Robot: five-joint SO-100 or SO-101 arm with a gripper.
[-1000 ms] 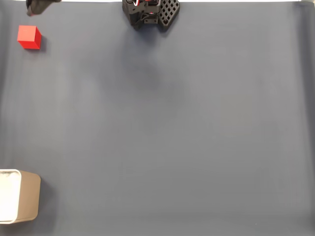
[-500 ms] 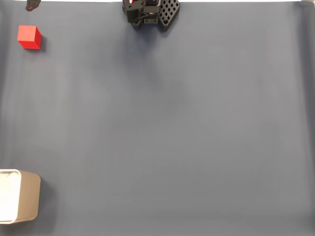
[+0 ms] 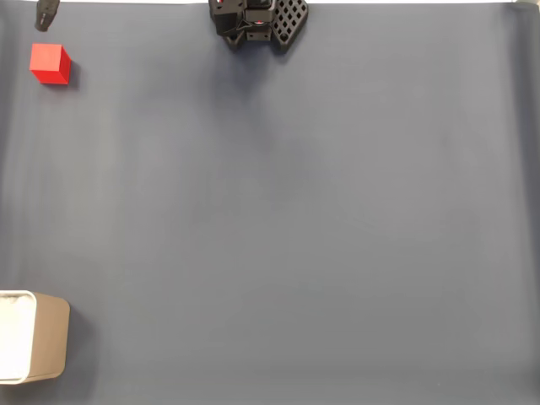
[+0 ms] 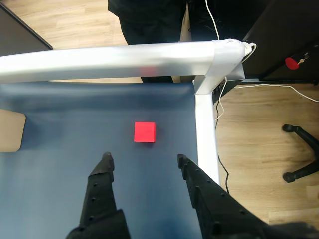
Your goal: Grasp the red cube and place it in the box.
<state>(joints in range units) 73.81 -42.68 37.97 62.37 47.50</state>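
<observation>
We seem to be in an office or a home workroom. In the wrist view a light wood floor [image 4: 259,149] runs past the table's white edge [image 4: 119,57], cables [image 4: 259,85] trail at upper right, and a chair's black wheeled base [image 4: 301,149] stands at right. A dark blue mat [image 3: 295,219] covers the table.

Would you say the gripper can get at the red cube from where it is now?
Probably yes: in the wrist view the gripper is open, the red cube lies just ahead between its fingers, with bare mat between them.
</observation>
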